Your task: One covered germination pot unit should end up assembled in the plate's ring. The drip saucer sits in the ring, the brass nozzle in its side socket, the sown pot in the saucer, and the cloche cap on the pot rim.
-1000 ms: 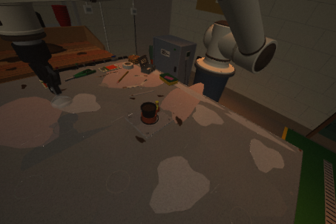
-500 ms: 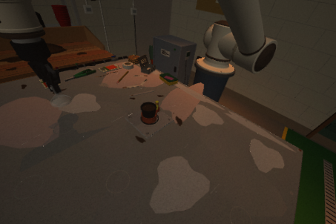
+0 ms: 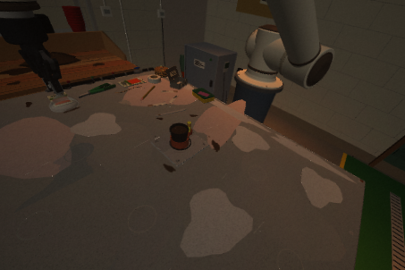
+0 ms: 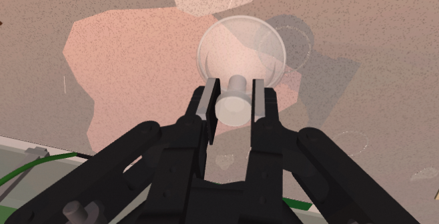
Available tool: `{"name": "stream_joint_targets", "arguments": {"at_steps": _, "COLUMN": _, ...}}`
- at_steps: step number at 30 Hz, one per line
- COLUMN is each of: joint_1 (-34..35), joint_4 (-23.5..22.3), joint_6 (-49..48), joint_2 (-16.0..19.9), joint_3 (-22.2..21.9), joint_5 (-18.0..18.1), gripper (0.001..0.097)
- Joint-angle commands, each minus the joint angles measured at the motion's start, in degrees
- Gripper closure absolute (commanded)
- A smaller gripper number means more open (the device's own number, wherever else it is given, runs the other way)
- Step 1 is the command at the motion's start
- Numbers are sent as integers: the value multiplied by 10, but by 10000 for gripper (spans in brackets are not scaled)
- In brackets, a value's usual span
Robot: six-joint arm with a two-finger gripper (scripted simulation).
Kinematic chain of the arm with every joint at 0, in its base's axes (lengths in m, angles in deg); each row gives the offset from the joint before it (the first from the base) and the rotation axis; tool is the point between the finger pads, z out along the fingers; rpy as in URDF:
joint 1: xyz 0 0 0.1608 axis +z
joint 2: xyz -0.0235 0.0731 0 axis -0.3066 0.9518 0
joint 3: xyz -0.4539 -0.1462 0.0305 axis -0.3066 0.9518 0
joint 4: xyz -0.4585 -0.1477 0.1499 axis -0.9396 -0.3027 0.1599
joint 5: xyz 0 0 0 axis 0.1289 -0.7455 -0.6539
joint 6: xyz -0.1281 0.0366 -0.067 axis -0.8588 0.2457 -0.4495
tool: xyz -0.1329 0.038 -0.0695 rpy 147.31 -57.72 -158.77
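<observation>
My gripper (image 4: 232, 102) (image 3: 56, 91) is at the far left of the table, well away from the plate. Under it is the clear cloche cap (image 4: 241, 52) (image 3: 62, 103), a see-through dome with a knob on top. At the table's middle lies the plate (image 3: 181, 145), and in its ring sits the red drip saucer (image 3: 180, 144) with the dark sown pot (image 3: 179, 132) standing in it. The brass nozzle (image 3: 189, 128) stands up at the saucer's right side. My gripper is closed on the cloche cap's knob.
The wooden bench (image 3: 52, 67) runs along behind the gripper at the far left. A green screwdriver (image 3: 97, 89), a tape roll (image 3: 154, 78), a grey box (image 3: 209, 67) and a yellow sponge block (image 3: 203, 94) lie along the back. The table edge (image 3: 298, 147) runs down the right.
</observation>
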Motion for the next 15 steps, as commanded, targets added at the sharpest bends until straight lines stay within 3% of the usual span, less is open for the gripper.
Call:
{"name": "stream_joint_targets", "arguments": {"at_steps": 1, "joint_1": 0, "joint_4": 0, "joint_6": 0, "joint_2": -1, "joint_3": -1, "joint_5": 0, "gripper": 901}}
{"name": "stream_joint_targets", "arguments": {"at_steps": 10, "joint_1": 1, "joint_4": 0, "joint_6": 1, "joint_2": -4, "joint_3": 4, "joint_5": 2, "gripper": 901}}
{"name": "stream_joint_targets", "arguments": {"at_steps": 15, "joint_1": 5, "joint_4": 0, "joint_6": 5, "joint_2": -22, "joint_3": 35, "joint_5": 15, "gripper": 901}}
